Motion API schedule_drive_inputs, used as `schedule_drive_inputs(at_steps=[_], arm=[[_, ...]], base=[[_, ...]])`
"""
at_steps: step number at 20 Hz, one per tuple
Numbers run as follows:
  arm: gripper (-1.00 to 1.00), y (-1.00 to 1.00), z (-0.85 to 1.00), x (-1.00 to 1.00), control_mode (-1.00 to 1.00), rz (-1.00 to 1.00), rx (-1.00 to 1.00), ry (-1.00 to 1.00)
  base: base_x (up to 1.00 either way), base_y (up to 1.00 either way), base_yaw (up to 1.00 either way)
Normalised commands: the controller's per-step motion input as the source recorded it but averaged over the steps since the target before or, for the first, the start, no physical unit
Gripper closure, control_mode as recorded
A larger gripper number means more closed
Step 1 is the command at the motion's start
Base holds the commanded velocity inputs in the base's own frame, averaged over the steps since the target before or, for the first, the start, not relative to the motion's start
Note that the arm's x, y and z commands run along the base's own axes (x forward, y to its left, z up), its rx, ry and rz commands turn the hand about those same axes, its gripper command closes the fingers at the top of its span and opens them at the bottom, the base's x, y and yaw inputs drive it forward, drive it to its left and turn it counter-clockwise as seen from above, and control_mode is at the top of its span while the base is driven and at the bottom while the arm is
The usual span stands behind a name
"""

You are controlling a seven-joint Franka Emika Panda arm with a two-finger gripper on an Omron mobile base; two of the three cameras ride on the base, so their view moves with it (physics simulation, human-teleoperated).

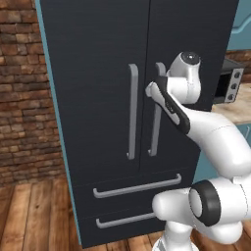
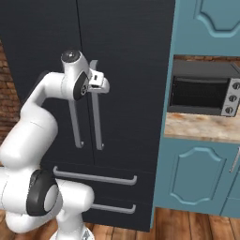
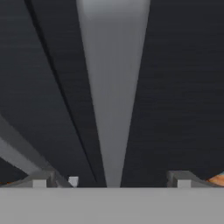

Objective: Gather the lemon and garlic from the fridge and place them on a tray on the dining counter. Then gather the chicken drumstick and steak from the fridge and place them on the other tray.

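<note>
The fridge (image 1: 122,98) stands closed in front of the robot, both doors shut, so the lemon, garlic and meats it is meant to hold cannot be seen. The hand (image 3: 111,181) is up against the right door's handle (image 3: 113,87) near its upper end, spread wide and gripping nothing, with the grey bar running between its fingertips (image 3: 43,179).

The step in hand looks like opening that door. To do it well, the hand should keep the bar centred, close firmly, then pull along the door's arc rather than straight back.

The left door's handle (image 1: 132,112) hangs just beside, close enough to snag a finger. Below are two drawer handles (image 1: 137,186). To the right, a toaster oven (image 2: 204,93) sits on a marbled bench (image 2: 201,127) over teal cabinets (image 2: 197,178); the swinging door may come near them.
</note>
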Motion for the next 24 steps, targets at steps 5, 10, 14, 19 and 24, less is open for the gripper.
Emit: schedule_drive_inputs(at_steps=[5, 10, 14, 19, 24], arm=[[-1.0, 0.02, 0.0, 0.42, -1.0, 0.0, 0.0, -0.12], [-1.0, 0.0, 0.0, 0.43, -1.0, 0.0, 0.0, -0.11], [-1.0, 0.0, 0.0, 0.46, -1.0, 0.0, 0.0, -0.1], [1.0, 0.04, 0.0, 0.5, -1.0, 0.0, 0.0, -0.05], [1.0, 0.04, 0.0, -0.12, -1.0, -0.04, 0.0, 0.0]], base=[[0.0, 0.0, 0.0], [0.0, 0.0, 0.0], [0.0, 0.0, 0.0], [0.0, 0.0, 0.0], [0.0, 0.0, 0.0]])
